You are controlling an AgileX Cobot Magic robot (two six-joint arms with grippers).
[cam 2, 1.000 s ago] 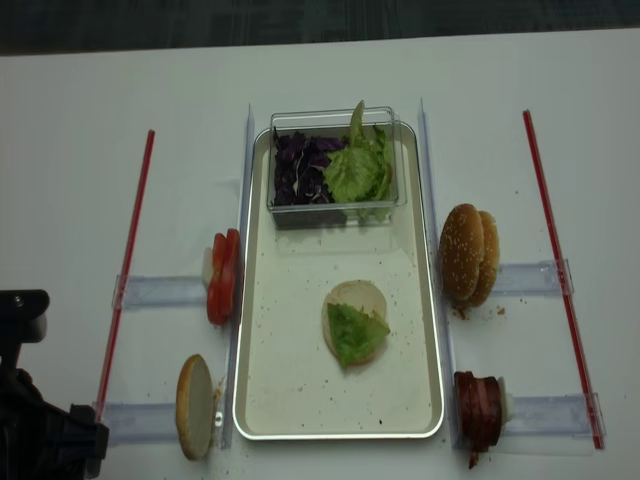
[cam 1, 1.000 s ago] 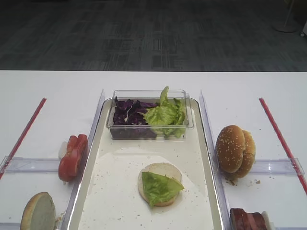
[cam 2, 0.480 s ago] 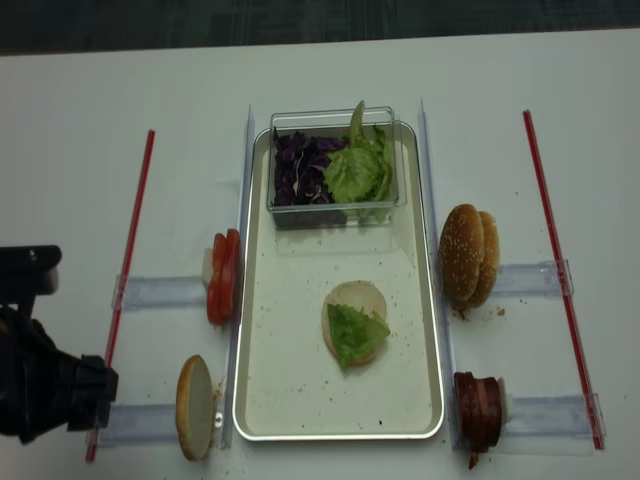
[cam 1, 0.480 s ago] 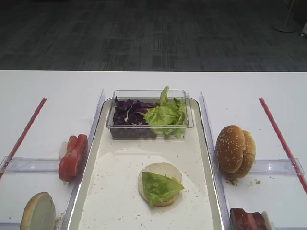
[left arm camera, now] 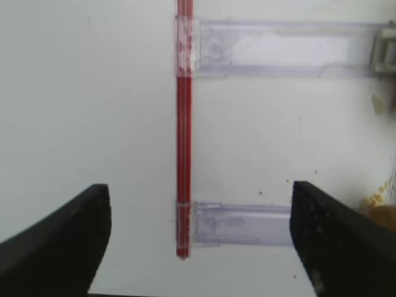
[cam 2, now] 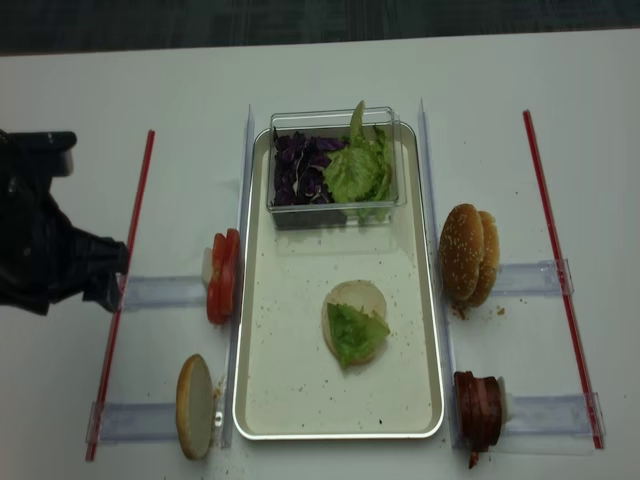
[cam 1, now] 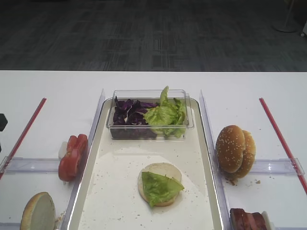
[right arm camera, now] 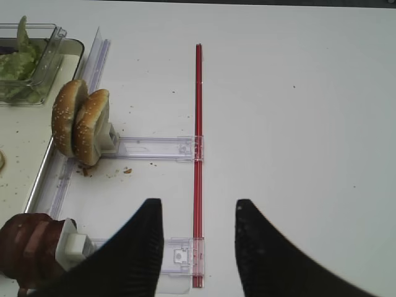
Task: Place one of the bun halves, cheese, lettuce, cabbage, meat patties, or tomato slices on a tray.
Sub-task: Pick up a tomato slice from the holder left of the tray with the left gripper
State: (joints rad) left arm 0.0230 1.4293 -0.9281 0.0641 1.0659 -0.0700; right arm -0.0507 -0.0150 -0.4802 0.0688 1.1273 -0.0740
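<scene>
Left claw [left arm camera: 198,235] wide open, empty; tray [cam 2: 420,300] holds bun half [cam 2: 352,300], lettuce [cam 2: 356,334].

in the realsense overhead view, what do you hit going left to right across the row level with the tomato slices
left gripper → red strip → tomato slices → tray → seeded bun halves → right red strip

White bench [cam 2: 330,70] carrying burger parts

The tray [cam 2: 256,330] sits mid-bench between clear plastic strips [cam 2: 535,275]; tomato slices [cam 2: 222,277], bun halves [cam 2: 470,254], meat patties [cam 2: 480,411] and red rods [cam 2: 547,200] flank it.
</scene>
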